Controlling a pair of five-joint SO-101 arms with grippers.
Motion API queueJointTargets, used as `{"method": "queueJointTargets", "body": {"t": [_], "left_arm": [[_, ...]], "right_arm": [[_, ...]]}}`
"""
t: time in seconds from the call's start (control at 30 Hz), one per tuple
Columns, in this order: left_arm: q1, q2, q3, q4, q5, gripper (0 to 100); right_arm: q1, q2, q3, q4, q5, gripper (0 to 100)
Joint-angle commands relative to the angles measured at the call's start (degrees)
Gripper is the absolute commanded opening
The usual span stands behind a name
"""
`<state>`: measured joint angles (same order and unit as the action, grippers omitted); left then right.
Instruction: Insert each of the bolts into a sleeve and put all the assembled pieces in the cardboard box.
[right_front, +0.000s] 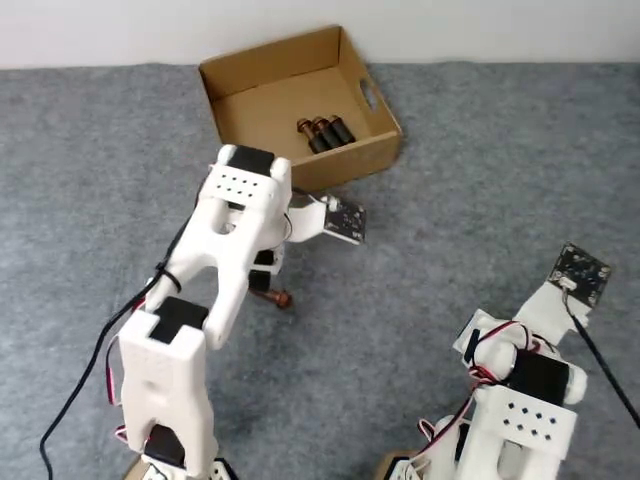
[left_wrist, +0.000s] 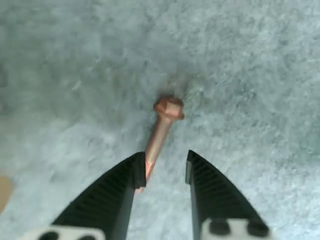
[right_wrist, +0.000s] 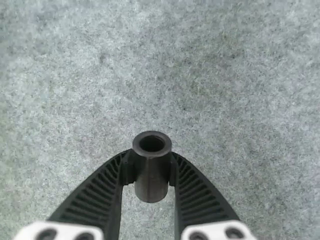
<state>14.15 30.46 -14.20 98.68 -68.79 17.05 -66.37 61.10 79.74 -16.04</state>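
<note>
On the left gripper (left_wrist: 166, 159) the jaws stand released, with a wide gap between them. The bolt (left_wrist: 161, 131) lies flat on the grey carpet (left_wrist: 250, 75). Its shank runs into the gap and lies along the inner face of one finger (left_wrist: 120, 192), clear of the other. Its hex head points away from the wrist, with bare carpet all round it.

On the right gripper (right_wrist: 151, 159) the jaws are clenched on the sleeve (right_wrist: 151, 175), one finger on each side of its body. The sleeve's open bore faces the wrist camera.

In the high view, note the following clearances:

- The left arm (right_front: 225, 250) stretches over the bolt, and its wrist end is near the front wall of the cardboard box (right_front: 350, 160).
- The box stands at the far edge of the carpet, with its far corner reaching the white strip (right_front: 500, 30) there.
- The right arm (right_front: 520, 390) is folded at the near right of the carpet, well apart from the box and from the left arm.
- A broad stretch of open carpet lies between the two arms and to the right of the box.

Count:

- One loose bolt.
- One sleeve.
- Three assembled pieces (right_front: 323, 131), lying side by side inside the box by its front wall.
</note>
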Motion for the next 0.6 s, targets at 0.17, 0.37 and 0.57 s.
{"method": "queueJointTargets", "body": {"t": [0.17,0.37,0.57], "left_arm": [[0.26,8.97,-7.34,0.44,-0.53,14],[1.32,13.63,-11.21,0.53,-0.35,14],[3.52,14.86,-11.47,0.88,1.23,14]], "right_arm": [[-0.31,-0.84,-0.53,-1.01,0.62,0.8],[-0.31,-0.84,-0.44,-1.10,0.88,0.8],[-0.31,-0.84,-0.44,-1.10,0.88,0.8]]}}
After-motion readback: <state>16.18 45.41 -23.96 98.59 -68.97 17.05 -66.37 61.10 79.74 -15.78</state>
